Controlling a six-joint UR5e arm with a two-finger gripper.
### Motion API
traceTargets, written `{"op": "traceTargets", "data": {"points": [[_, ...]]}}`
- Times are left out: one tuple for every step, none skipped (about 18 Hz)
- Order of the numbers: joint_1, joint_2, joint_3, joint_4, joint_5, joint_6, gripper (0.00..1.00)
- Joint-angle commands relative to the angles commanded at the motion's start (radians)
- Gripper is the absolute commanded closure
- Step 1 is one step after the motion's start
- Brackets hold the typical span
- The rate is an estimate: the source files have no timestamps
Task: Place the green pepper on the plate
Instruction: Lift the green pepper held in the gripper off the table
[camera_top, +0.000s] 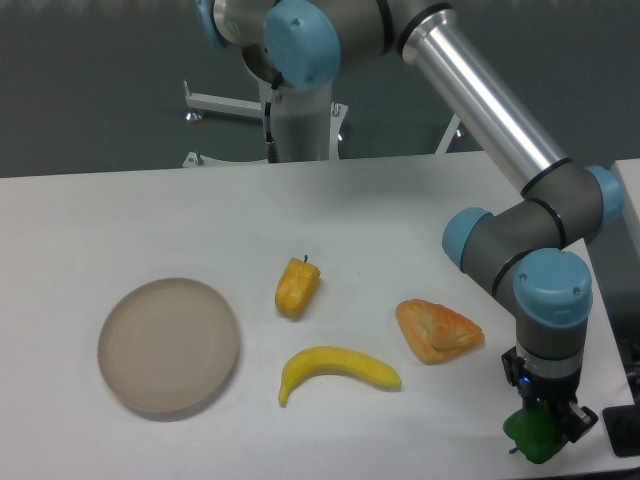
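The green pepper (533, 436) is a small glossy bright-green lump at the front right of the white table, near its front edge. My gripper (545, 425) points down at a slant onto it, and its dark fingers close around the pepper's upper part. I cannot tell whether the pepper rests on the table or hangs above it. The plate (168, 346) is a round beige-grey dish with a low rim at the front left, far from the gripper, with nothing on it.
An orange-yellow pepper (297, 286) lies mid-table. A yellow banana (338, 370) lies in front of it. A tan croissant-like pastry (438, 330) lies just left of my arm. The table's right edge (610, 440) is close to the gripper.
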Motion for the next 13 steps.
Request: {"op": "traceTargets", "data": {"points": [[0.000,0.000,-0.002,0.000,-0.002,-0.003,0.60],[0.000,0.002,-0.003,0.000,-0.003,-0.009,0.61],[0.000,0.005,-0.003,0.000,-0.003,-0.014,0.61],[0.000,0.008,-0.003,0.000,-0.002,-0.015,0.61],[-0.002,0.009,-0.005,0.000,0.000,-0.020,0.61],[-0.005,0.012,-0.006,-0.002,0.002,-0.032,0.61],[-0.006,0.024,-0.018,-0.003,0.000,-0.044,0.61],[-0.009,0.038,-0.032,-0.015,0.000,-0.046,0.61],[-0.009,0.054,-0.047,-0.035,0.000,-0.048,0.61],[-0.009,0.070,-0.063,-0.050,0.000,-0.048,0.61],[-0.009,0.089,-0.081,-0.070,0.000,-0.049,0.61],[-0.009,0.113,-0.100,-0.092,-0.002,-0.061,0.61],[-0.012,0.139,-0.121,-0.115,-0.003,-0.090,0.61]]}}
